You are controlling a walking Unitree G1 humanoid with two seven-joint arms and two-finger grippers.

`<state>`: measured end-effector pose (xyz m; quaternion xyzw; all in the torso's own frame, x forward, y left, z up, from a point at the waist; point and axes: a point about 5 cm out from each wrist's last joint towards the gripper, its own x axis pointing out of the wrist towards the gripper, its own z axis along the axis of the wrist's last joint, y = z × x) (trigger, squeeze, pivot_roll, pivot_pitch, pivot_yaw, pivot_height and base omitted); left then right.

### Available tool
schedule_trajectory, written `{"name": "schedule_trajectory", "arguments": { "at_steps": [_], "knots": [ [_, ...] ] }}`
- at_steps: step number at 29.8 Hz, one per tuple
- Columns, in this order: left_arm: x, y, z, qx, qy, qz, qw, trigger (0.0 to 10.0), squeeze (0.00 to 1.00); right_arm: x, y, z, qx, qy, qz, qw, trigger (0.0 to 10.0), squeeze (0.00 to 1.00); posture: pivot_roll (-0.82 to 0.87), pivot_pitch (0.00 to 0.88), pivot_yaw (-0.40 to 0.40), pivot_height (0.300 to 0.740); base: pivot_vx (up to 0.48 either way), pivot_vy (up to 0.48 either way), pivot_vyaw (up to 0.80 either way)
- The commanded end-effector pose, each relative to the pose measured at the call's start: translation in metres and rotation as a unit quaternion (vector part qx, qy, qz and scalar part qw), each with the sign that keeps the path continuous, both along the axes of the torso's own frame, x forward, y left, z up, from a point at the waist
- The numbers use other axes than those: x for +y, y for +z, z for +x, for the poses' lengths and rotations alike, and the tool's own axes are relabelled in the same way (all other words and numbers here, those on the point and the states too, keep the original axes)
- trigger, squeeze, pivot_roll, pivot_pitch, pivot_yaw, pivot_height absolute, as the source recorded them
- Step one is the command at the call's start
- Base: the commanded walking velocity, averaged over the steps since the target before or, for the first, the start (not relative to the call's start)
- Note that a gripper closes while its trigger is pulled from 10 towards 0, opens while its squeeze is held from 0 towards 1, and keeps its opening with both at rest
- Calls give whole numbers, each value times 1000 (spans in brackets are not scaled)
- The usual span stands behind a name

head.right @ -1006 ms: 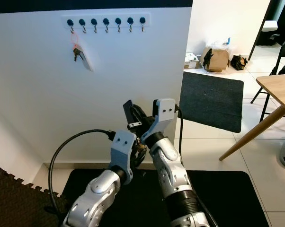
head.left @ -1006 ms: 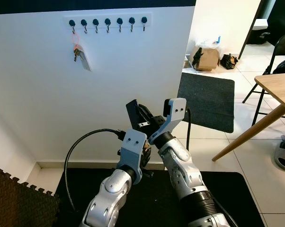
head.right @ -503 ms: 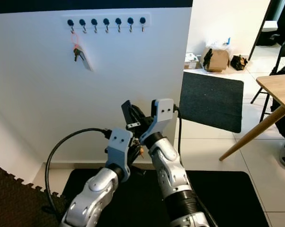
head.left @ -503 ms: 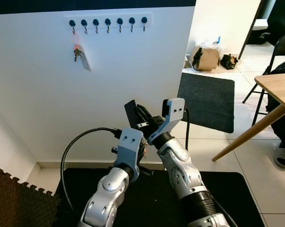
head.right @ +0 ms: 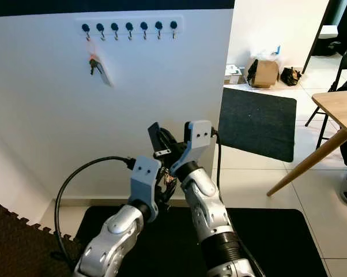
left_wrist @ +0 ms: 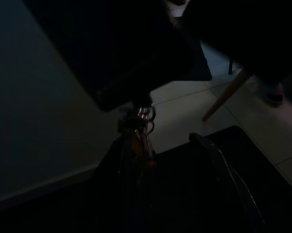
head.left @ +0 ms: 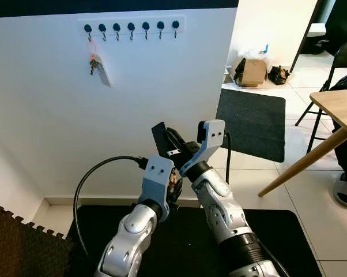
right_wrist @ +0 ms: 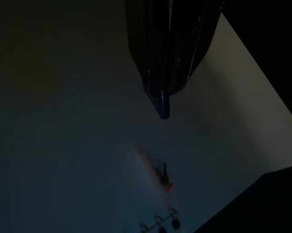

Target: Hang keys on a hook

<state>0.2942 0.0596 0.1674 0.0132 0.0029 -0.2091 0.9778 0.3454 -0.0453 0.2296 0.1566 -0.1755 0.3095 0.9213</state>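
Note:
A white rack [head.left: 131, 26] with several dark hooks runs along the top of the white wall. One bunch of keys [head.left: 95, 64] with a red ring and a white tag hangs from its leftmost hook. My right gripper [head.left: 165, 134] is shut, points up at the wall well below the rack, and shows nothing between its fingertips [right_wrist: 161, 109]. My left gripper [head.left: 172, 183] sits just under the right wrist. A second bunch of keys [left_wrist: 138, 131] on a metal ring hangs right in front of it. What holds that bunch I cannot tell.
A wooden table [head.left: 340, 107] and a folding chair [head.left: 335, 69] stand at the right, with a person's sandalled foot [head.left: 346, 187] beneath. A dark doormat [head.left: 251, 121] and a cardboard box [head.left: 251, 70] lie beyond the wall's corner. A black mat [head.left: 185, 242] covers the floor below.
My left gripper has shifted slightly left and away from the right wrist. A person's leg is still in view beside the table. The right gripper has hardly moved.

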Motion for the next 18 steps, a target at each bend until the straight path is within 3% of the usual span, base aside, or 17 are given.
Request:
{"name": "schedule_trajectory", "arguments": {
  "at_steps": [1, 8, 18],
  "knots": [
    [5, -4, -2, 3, 9, 10, 1000, 10000, 0, 5, 1, -1, -1, 3, 9, 1000, 10000, 0, 103, 215, 60, 740, 0, 0, 0],
    [16, -4, -2, 3, 27, 12, 1000, 10000, 0, -4, 1, 2, -1, -9, 6, 1000, 10000, 0, 102, 216, 60, 740, 0, 0, 0],
    [21, -2, 0, -1, 38, 14, 999, 10000, 0, 0, 1, 0, -1, 0, 7, 1000, 10000, 0, 105, 215, 57, 740, 0, 0, 0]
  ]
}}
